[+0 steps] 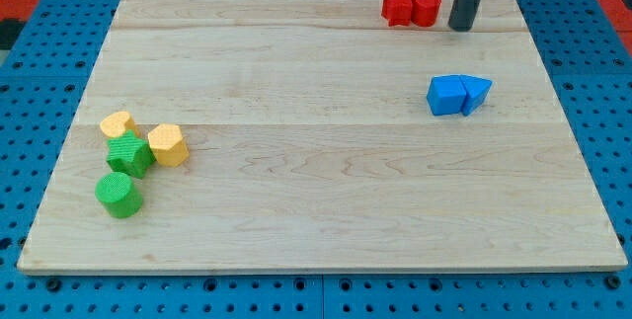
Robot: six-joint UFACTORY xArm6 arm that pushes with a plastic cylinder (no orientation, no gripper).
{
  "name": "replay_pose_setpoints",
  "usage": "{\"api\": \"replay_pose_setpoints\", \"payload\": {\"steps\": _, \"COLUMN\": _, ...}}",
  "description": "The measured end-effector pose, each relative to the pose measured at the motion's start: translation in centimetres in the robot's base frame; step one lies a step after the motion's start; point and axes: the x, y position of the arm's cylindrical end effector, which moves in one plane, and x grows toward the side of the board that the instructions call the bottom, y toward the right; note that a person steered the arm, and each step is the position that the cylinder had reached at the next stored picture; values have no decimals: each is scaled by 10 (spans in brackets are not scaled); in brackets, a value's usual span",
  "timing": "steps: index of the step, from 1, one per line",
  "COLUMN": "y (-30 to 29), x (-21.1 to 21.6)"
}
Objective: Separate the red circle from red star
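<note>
The red star (397, 7) and the red circle (427, 9) sit touching each other near the view's top, right of centre, with the star on the left. My tip (460, 27) is on the board just to the right of the red circle, a small gap away from it. The dark rod rises from there out of the view's top.
A blue cube (446, 95) and a blue triangle (476, 93) touch at the view's right. At the left are a yellow block (118, 124), a yellow hexagon (168, 145), a green star (129, 153) and a green circle (119, 195). The wooden board (316, 210) lies on a blue pegboard.
</note>
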Motion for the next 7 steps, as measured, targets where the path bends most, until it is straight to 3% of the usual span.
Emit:
{"api": "replay_pose_setpoints", "payload": {"steps": 1, "y": 1, "x": -43}}
{"api": "replay_pose_setpoints", "payload": {"steps": 3, "y": -87, "x": -45}}
{"api": "replay_pose_setpoints", "payload": {"steps": 4, "y": -99, "x": -36}}
{"api": "replay_pose_setpoints", "payload": {"steps": 6, "y": -26, "x": -28}}
{"api": "replay_pose_setpoints", "payload": {"steps": 7, "y": -31, "x": -13}}
